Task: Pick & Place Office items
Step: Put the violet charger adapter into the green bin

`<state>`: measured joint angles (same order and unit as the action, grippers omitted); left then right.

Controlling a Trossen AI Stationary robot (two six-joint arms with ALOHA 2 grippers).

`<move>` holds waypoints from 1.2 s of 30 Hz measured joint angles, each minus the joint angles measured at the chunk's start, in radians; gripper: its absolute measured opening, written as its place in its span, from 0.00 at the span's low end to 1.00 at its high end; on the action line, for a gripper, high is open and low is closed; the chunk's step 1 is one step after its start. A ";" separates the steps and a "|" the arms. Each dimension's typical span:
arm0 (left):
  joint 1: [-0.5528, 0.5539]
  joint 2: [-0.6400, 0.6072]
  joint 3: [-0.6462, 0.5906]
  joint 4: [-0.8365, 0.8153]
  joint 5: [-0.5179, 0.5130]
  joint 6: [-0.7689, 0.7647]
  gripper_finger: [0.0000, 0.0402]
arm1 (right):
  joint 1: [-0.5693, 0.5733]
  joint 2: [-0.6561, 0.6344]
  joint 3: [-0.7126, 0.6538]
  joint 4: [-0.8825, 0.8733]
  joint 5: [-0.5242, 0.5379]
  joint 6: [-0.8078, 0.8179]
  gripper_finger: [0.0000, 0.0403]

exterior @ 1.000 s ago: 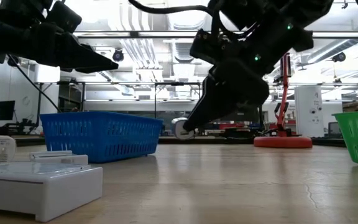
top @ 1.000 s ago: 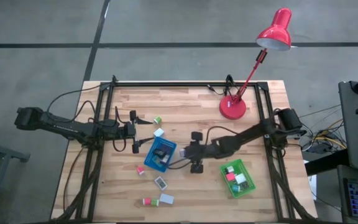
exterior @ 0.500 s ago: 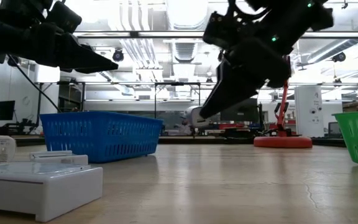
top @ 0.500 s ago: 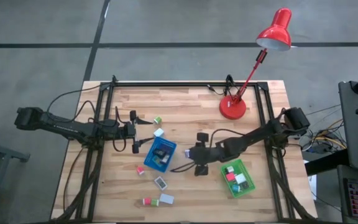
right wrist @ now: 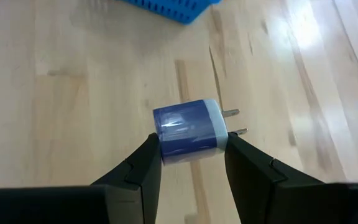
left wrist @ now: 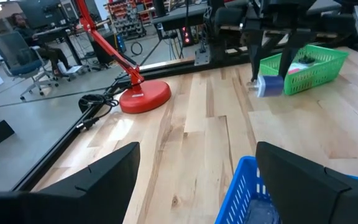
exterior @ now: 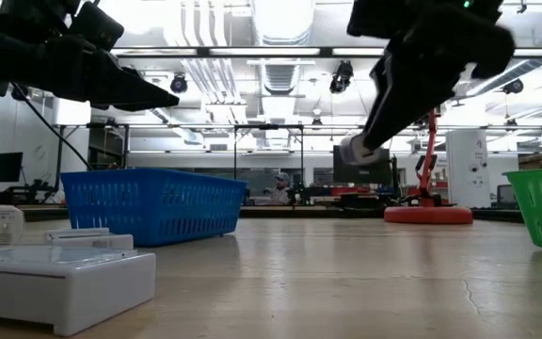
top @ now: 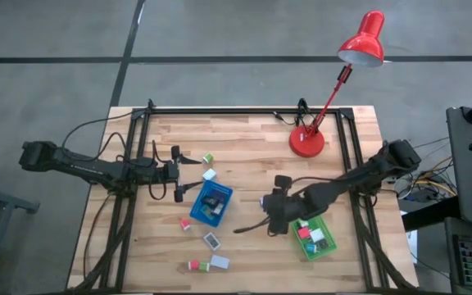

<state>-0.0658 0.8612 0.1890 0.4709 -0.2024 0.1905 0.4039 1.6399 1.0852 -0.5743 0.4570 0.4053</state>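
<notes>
One blue plug adapter [right wrist: 188, 130] sits pinched in the right gripper [right wrist: 191, 163], aloft just beside the green tray [top: 313, 233]. Carry it over the rim before releasing (prongs jut sideways). Left gripper [top: 188, 174] waits, spread wide, empty.

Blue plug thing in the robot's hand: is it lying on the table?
No, the right hand holds the blue plug pinched between its fingers, up above the wooden table.
</notes>
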 joint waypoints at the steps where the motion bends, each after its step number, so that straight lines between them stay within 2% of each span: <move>1: 0.000 0.000 0.000 0.000 0.000 0.000 0.81 | 0.006 -0.001 0.014 -0.036 0.002 0.013 0.34; 7: 0.000 0.001 0.000 0.000 0.000 0.000 0.81 | 0.047 -0.002 0.093 -0.220 0.001 0.107 0.34; 13: 0.000 0.001 0.000 0.000 0.000 0.000 0.81 | 0.085 -0.002 0.134 -0.360 -0.052 0.216 0.34; 36: 0.001 0.001 0.000 0.000 0.004 -0.004 0.81 | 0.187 -0.002 0.136 -0.587 -0.290 0.481 0.34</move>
<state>-0.0647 0.8619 0.1886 0.4706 -0.1986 0.1867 0.5912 1.6382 1.2217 -1.1613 0.1669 0.8862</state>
